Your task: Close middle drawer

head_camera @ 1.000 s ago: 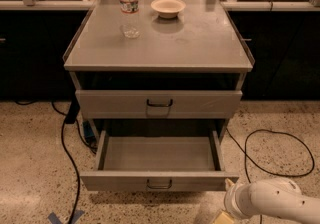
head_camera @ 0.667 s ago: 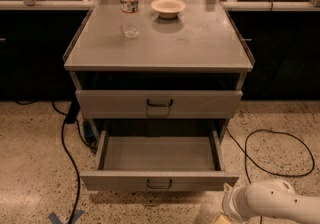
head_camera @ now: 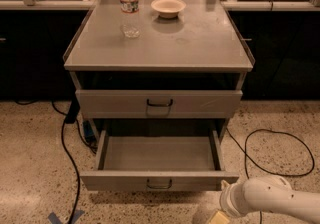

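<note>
Middle drawer [head_camera: 159,155] wide open; gripper [head_camera: 218,216] low by its front right corner, open.

Water bottle [head_camera: 130,8], bowl [head_camera: 168,6] on cabinet top [head_camera: 195,43], floor cables [head_camera: 265,129]

The hand [head_camera: 218,217] sits at the bottom edge, just right of and below the front of the middle drawer [head_camera: 159,155]. The edge cuts part of a finger off. Its arm [head_camera: 272,202] leaves the picture at the right edge. The drawer's pulled-out tray hides whatever lies beneath it. The recess above the top drawer [head_camera: 159,103] is too dark to make out. On the counter [head_camera: 200,43], the label of the water bottle [head_camera: 130,5] is too small to read. A black cable [head_camera: 63,140] passes out of sight behind the drawer's left side, and blue tape [head_camera: 62,216] on the floor is clipped by the bottom edge.
</note>
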Action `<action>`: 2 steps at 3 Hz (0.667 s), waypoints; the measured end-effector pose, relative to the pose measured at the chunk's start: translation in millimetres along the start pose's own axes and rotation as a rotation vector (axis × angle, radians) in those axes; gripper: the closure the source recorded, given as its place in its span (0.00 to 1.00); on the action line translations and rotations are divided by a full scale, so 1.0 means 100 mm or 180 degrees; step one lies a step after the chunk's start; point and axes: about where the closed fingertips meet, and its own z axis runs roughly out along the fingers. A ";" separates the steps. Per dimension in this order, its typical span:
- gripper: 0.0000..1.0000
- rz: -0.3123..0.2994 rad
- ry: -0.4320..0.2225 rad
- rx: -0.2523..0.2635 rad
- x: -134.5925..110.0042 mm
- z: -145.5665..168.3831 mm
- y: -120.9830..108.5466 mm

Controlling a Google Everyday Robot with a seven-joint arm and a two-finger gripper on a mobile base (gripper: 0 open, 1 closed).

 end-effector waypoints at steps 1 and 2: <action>0.00 0.0022 -0.0057 -0.0047 -0.13 0.04 -0.09; 0.00 0.0042 -0.0121 -0.0080 -0.26 0.03 -0.20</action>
